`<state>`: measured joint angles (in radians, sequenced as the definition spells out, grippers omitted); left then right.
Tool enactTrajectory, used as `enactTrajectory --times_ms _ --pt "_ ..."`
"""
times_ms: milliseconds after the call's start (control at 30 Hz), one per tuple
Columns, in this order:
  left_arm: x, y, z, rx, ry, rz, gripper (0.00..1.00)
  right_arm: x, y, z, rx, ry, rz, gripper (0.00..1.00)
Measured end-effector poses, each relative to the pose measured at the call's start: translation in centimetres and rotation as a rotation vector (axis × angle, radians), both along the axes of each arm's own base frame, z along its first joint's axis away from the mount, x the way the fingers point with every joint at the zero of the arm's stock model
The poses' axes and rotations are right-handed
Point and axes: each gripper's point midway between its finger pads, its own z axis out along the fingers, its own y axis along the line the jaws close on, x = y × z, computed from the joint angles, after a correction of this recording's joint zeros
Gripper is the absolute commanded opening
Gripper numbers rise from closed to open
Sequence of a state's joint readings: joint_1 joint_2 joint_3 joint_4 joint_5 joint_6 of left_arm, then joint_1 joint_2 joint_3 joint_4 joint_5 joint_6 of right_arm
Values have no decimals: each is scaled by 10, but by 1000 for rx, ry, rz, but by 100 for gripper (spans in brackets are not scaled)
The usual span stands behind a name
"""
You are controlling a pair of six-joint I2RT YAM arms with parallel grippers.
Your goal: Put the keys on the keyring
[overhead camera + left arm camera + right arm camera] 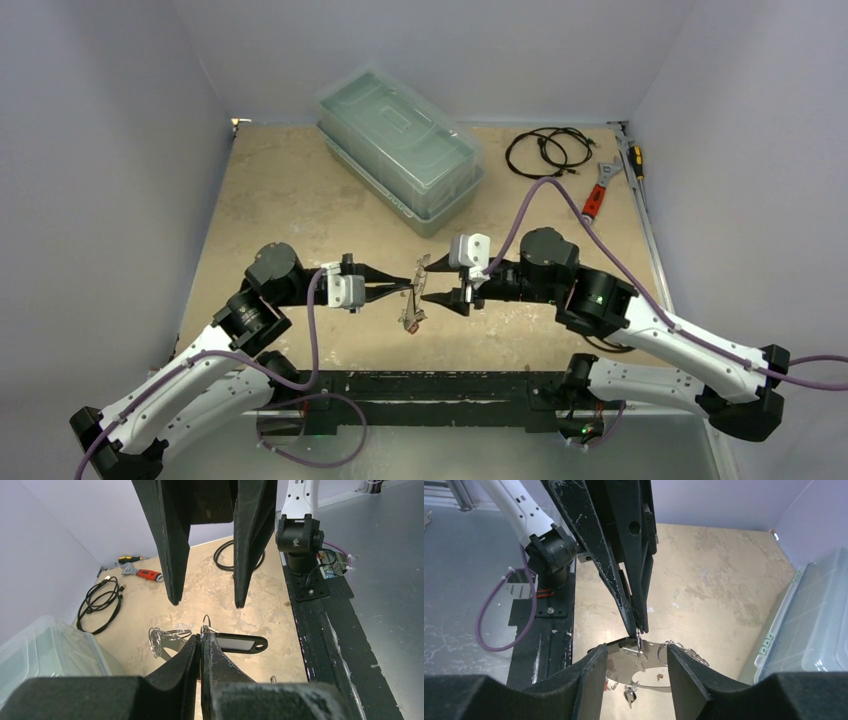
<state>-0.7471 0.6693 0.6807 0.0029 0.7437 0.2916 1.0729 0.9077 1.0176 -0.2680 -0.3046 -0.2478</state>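
The keyring [651,666], a flat silver plate, hangs in the air between the two grippers above the near middle of the table [300,200]. My left gripper [639,629] is shut on the plate's top edge, where a small split ring sits; its closed tips also show in the left wrist view [201,637]. My right gripper [636,650] is open, with its fingertips just short of the plate and not touching it. A black key tag [240,644] and silver split rings [165,637] hang from the plate. Small keys [630,695] dangle below it, also visible from above [410,320].
A clear lidded plastic box [400,150] stands at the back middle. A coiled black cable [545,150], a red-handled wrench [597,195] and a screwdriver [635,160] lie at the back right. The black mounting bar [430,385] runs along the near edge.
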Motion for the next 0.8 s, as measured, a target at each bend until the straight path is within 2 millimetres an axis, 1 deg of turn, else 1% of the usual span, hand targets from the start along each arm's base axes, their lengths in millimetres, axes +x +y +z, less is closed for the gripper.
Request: enactTrajectory --times_ms 133,300,367,467,600,700,800 --pt "0 0 -1 3 3 0 0 4 7 -10 -26 18 -1 37" --pt "-1 1 -2 6 6 0 0 6 11 -17 -46 29 -2 31" --pt "-1 1 -2 7 8 0 0 6 10 -17 -45 29 -2 26" --pt "-1 1 -2 7 8 0 0 7 11 -17 -42 26 -5 13" --pt "-1 1 -2 7 8 0 0 7 11 -17 -43 26 -8 7" --pt "0 1 -2 7 8 5 0 8 12 -19 -48 29 -8 0" --pt "1 2 -3 11 12 15 0 8 13 -21 -52 31 -9 0"
